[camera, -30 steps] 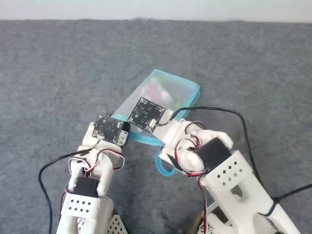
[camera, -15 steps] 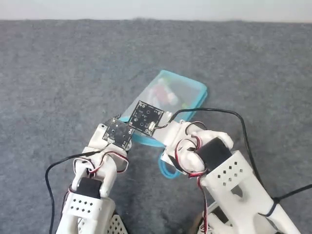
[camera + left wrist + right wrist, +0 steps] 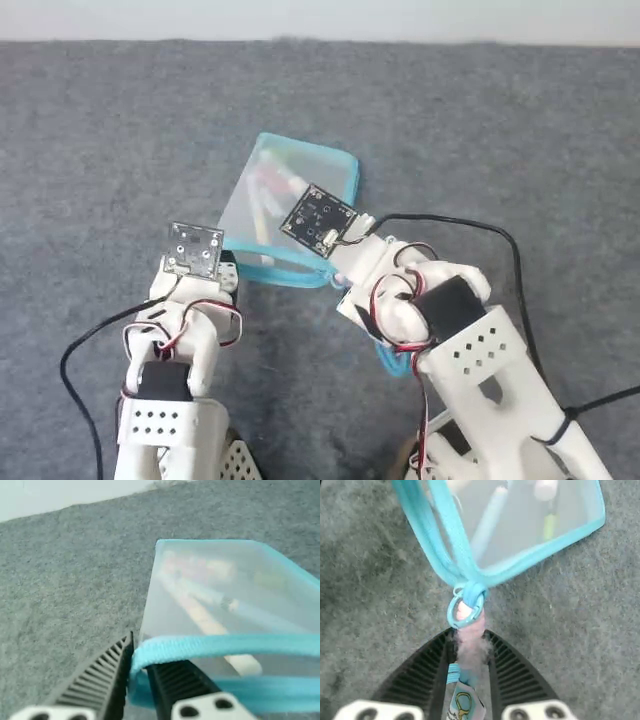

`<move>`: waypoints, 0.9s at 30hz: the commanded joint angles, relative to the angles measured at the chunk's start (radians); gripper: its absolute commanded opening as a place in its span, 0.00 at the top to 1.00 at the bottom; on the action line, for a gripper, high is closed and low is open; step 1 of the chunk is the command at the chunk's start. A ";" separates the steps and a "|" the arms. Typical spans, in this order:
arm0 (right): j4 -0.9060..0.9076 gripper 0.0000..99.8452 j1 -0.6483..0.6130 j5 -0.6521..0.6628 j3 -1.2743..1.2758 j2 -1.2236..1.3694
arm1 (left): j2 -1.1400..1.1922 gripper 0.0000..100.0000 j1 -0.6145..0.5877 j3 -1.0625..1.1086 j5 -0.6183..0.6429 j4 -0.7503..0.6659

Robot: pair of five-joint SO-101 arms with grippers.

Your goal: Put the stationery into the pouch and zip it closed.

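Overhead, a grey bench (image 3: 120, 130) carries a see-through, blue-trimmed pouch (image 3: 270, 215), its near edge partly hidden under the left arm (image 3: 180, 330) and right arm (image 3: 470, 340). Stationery (image 3: 200, 615) inside looks blurred through the plastic. The left end effector (image 3: 140, 665) is clamped on the pouch's blue zip-edge corner, and the right end effector (image 3: 468, 647) pinches the pink fluffy zip pull (image 3: 469, 635) at the opposite end.

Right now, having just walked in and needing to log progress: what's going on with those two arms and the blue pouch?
Both arms hold the pouch on the grey table. The left hand pinches its blue edge strip at one corner, while the right hand clamps the pink fluffy pull hanging from the zipper ring at the neighbouring corner. Pens and other stationery lie inside. Whether the zip is fully shut cannot be told.
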 commanded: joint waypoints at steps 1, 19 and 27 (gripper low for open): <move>-0.005 0.99 -0.119 -0.029 -0.075 -0.004 | 0.005 0.99 0.031 -0.064 0.020 0.003; 0.079 0.69 -0.236 0.043 0.006 -0.077 | 0.006 0.99 0.029 -0.062 0.040 0.003; -0.186 0.89 -0.119 -0.106 0.292 -0.079 | 0.006 0.99 0.029 -0.062 0.040 -0.002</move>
